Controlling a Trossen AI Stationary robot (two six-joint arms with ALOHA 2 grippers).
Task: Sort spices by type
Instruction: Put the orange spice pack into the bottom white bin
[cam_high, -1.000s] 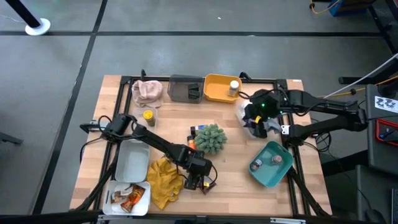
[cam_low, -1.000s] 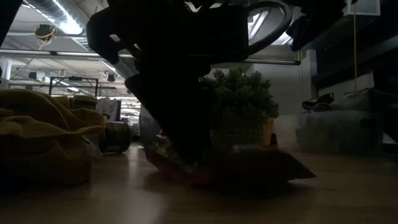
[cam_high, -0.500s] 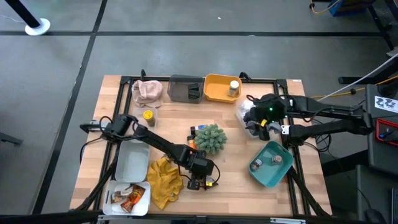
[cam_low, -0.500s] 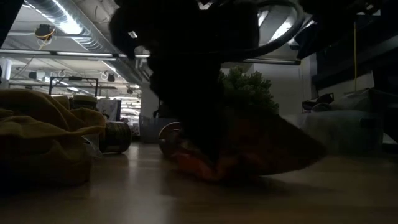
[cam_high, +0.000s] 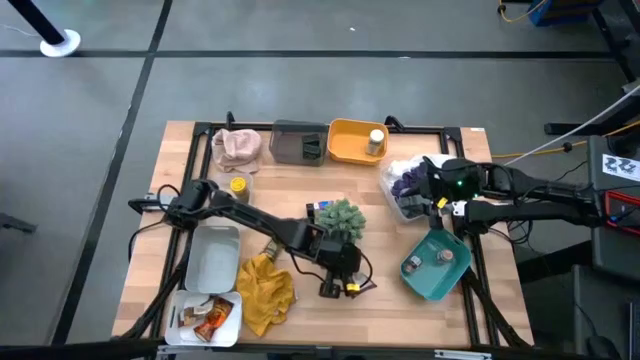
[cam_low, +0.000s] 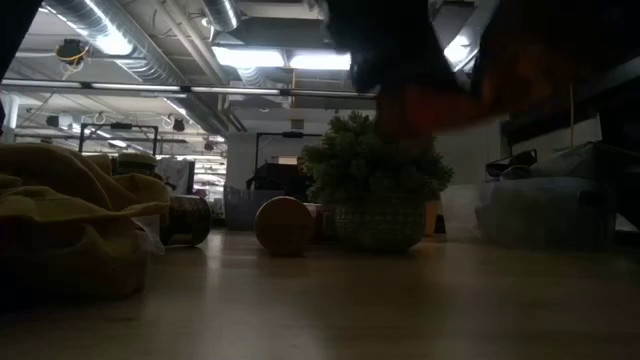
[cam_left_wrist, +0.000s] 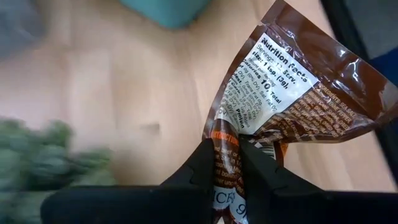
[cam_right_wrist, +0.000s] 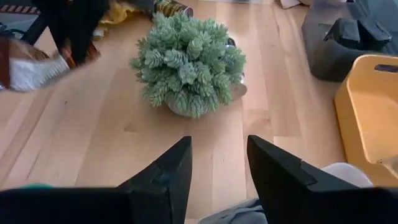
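Two grippers here: left gripper (cam_left_wrist: 225, 163) pinched tight on a glossy brown packet (cam_left_wrist: 292, 87) above the table (cam_high: 380, 300), right gripper (cam_right_wrist: 217, 168) parted, empty, facing the plant ball (cam_right_wrist: 189, 62).

A green spiky plant ball (cam_high: 340, 218) sat near the middle of the table (cam_high: 380, 310). A mustard-yellow cloth (cam_high: 262, 292) lay crumpled toward the front edge, left of centre. At the front left corner stood two white trays (cam_high: 212, 256), one behind the other. Along the back edge were a pink cloth (cam_high: 237, 147), a grey bin (cam_high: 298, 143) and a yellow bin (cam_high: 349, 141), side by side. A teal bin (cam_high: 428, 276) rested tilted near the right edge, with a clear bin (cam_high: 397, 180) behind it.
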